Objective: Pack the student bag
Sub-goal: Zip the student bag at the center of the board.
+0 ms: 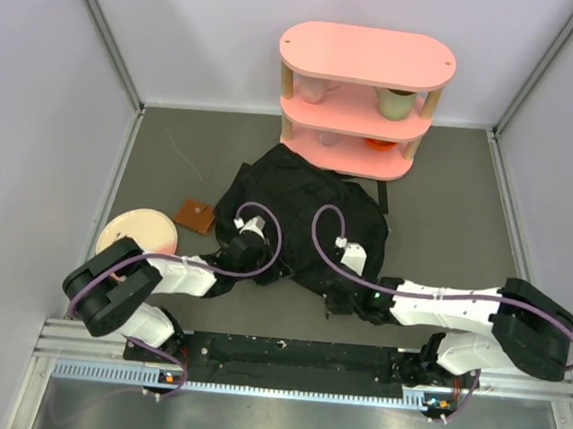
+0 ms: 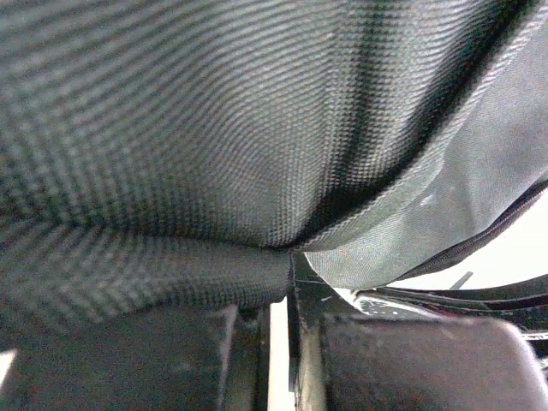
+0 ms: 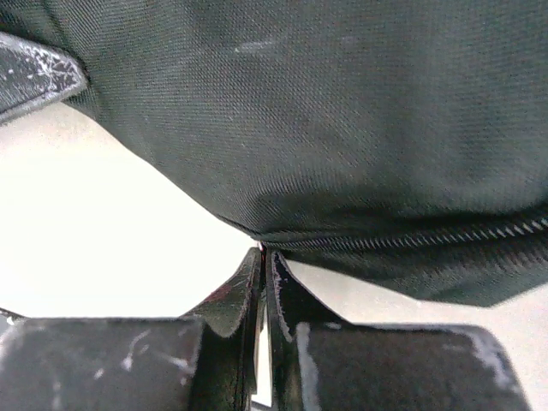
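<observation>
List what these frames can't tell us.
- Bag inside: top view, its own black folds hide any opening or contents.
- Left gripper surroundings: left wrist view, bag fabric fills the frame.
- Background behind right gripper: right wrist view, blown out white.
- Cup and orange thing on shelf: top view, boards above cut them off.

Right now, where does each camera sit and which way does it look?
Top external: high behind the arms, looking down at the table; left arm and right arm reach onto the black backpack, pink shelf beyond.
Left wrist: on the left arm, looking along its shut jaws, which pinch a fold of backpack fabric.
Right wrist: on the right arm, looking along its shut jaws, closed at the backpack's zipper.
Shared: all three show that backpack.
</observation>
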`<state>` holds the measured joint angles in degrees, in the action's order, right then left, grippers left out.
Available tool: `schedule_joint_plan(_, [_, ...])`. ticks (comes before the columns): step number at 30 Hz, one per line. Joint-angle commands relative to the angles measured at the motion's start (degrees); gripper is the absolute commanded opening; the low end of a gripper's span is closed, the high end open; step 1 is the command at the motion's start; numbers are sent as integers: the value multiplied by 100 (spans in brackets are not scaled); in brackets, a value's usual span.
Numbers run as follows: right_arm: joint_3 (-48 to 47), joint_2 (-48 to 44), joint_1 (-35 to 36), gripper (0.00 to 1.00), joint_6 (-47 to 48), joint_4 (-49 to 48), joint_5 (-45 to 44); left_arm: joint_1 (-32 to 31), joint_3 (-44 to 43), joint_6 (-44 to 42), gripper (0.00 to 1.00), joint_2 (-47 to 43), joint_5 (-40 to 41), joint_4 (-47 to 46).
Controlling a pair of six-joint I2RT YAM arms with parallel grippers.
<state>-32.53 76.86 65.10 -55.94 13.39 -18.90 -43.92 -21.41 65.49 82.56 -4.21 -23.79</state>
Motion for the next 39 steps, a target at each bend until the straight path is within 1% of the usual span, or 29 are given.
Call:
schedule_joint_plan(1, [186, -610, 11, 0, 321, 595, -150, 59, -547, -1107, 0, -91, 87, 768])
schedule_joint_plan(2, [195, -698, 11, 0, 356, 630, -132, 59, -757, -1666, 0, -100, -35, 919])
schedule_joint_plan(5, [230, -953, 11, 0, 487, 639, -18, 33, -1136, -2590, 0, -56, -596, 1218])
schedule_joint_plan(7, [256, -1120, 38, 0, 523, 630, 52, 33, -1312, -2962, 0, 57, -852, 1403])
schedule_joint_plan(8, [256, -1181, 90, 0, 566, 639, 53, 24, -1505, -3338, 0, 119, -1228, 1456])
schedule_joint_plan(9, [256, -1243, 117, 0, 584, 639, 44, 15, -1620, -3524, 0, 180, -1406, 1526])
schedule_joint_plan(10, [274, -1392, 160, 0, 602, 648, 61, -2, -1734, -3709, 0, 312, -1590, 1727])
schedule_joint_plan(11, [274, -1454, 222, 0, 593, 674, 61, -20, -1944, -4102, 0, 382, -1801, 1816])
schedule_joint_plan(12, [291, -1542, 257, 0, 576, 665, 88, -29, -2059, -4289, 0, 461, -2186, 1956])
schedule_joint_plan(14, [318, -1709, 354, 0, 558, 665, 105, -29, -2322, -4788, 0, 664, -2461, 2360])
schedule_joint_plan(16, [300, -1727, 424, 0, 576, 613, 210, -11, -2350, -4949, 0, 639, -2366, 2660])
schedule_joint_plan(19, [161, -1534, 591, 0, 655, 481, 237, 278, -2035, -4854, 0, 324, -2295, 2564])
schedule_joint_plan(21, [46, -1245, 714, 0, 681, 428, 246, 752, -1657, -4599, 0, 112, -2260, 2423])
schedule_joint_plan(22, [-68, -1139, 749, 0, 690, 350, 272, 1162, -1386, -4503, 0, -81, -2277, 2423])
schedule_joint_plan(23, [-130, -955, 776, 0, 655, 288, 281, 1358, -1270, -4380, 0, -170, -2312, 2188])
schedule_joint_plan(25, [-279, -770, 829, 0, 637, 139, 360, 1753, -1182, -4361, 0, -302, -2548, 2142])
schedule_joint_plan(26, [-332, -578, 846, 0, 637, -36, 378, 1808, -1251, -4500, 0, -294, -2654, 2159])
schedule_joint_plan(28, [-587, -375, 873, 0, 707, -108, 404, 1835, -1653, -4720, 0, -171, -2760, 2614])
schedule_joint_plan(29, [-692, -286, 890, 0, 777, -117, 395, 1835, -1804, -5017, 0, -110, -2970, 2764])
schedule_joint_plan(30, [-867, -129, 882, 0, 804, -117, 361, 1835, -1979, -5212, 0, 74, -3094, 3123])
schedule_joint_plan(31, [-938, -67, 882, 0, 839, -100, 352, 1835, -2373, -5414, 0, 189, -3199, 3361])
schedule_joint_plan(32, [-1017, -14, 882, 0, 918, -82, 343, 1835, -2559, -5807, 0, 294, -3374, 3555])
schedule_joint_plan(34, [-1167, 127, 882, 0, 962, -3, 290, 1852, -3042, -6109, 0, 620, -3315, 4046])
schedule_joint_plan(37, [-1176, 198, 882, 0, 945, 164, 255, 1852, -3438, -6110, 0, 892, -2973, 4303])
schedule_joint_plan(39, [-1054, 163, 882, 0, 875, 252, 150, 1852, -3493, -6110, 0, 902, -2736, 4339])
